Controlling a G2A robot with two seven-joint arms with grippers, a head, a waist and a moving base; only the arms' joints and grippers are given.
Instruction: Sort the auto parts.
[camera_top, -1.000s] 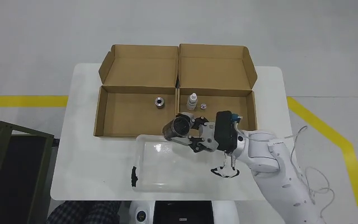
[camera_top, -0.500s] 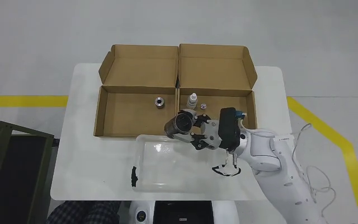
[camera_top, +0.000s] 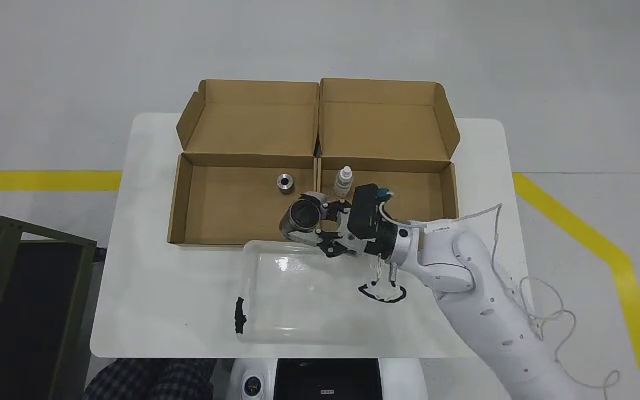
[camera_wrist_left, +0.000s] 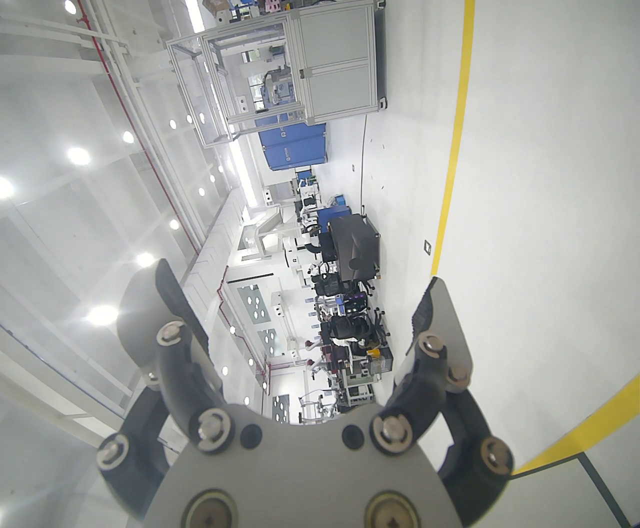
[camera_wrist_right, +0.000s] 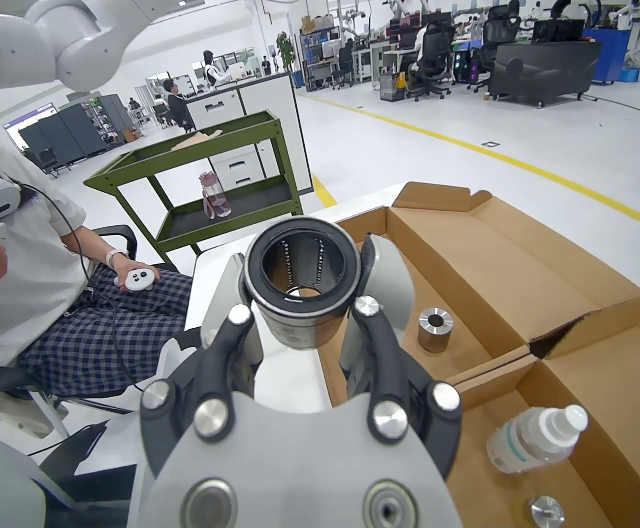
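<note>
Pinching a dark hollow bearing (camera_wrist_right: 302, 280), steel-rimmed, with ball rows lining its bore, in the right end effector (camera_wrist_right: 306, 277). Hovering over the left box's (camera_top: 215, 212) front corner next to the right box (camera_top: 405, 200). Pointing the left end effector (camera_wrist_left: 299, 290), spread wide and empty, at the room.

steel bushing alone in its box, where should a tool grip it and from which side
Grip the steel bushing across its round outer wall, coming straight down: it stands on end, bore up, apart from the walls of its cardboard box.
</note>
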